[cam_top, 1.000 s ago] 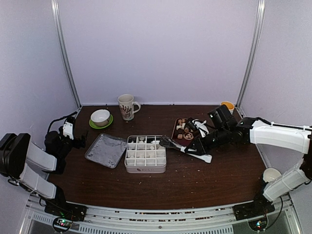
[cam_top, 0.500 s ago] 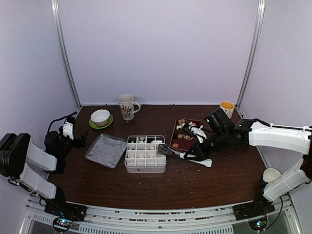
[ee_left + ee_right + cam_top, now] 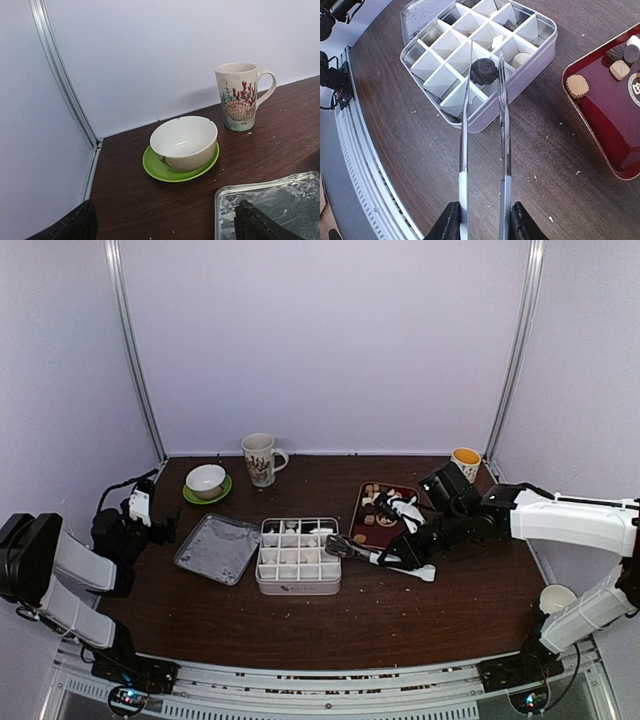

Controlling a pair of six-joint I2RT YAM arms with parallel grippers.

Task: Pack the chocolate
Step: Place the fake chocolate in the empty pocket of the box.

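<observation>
Since a second ago my right gripper [image 3: 485,222] has shifted only slightly, staying between the glossy red tray [image 3: 612,135] and the white divided tin [image 3: 532,72]. It is clamped on the metal tongs with white handles [image 3: 504,125], whose tips pinch a dark round chocolate [image 3: 484,71] above a cell near the tin's right edge. Pale pieces [image 3: 521,59] lie in other cells, and a tan chocolate [image 3: 577,86] sits on the tray. My left gripper [image 3: 162,222] is spread wide, holding nothing.
</observation>
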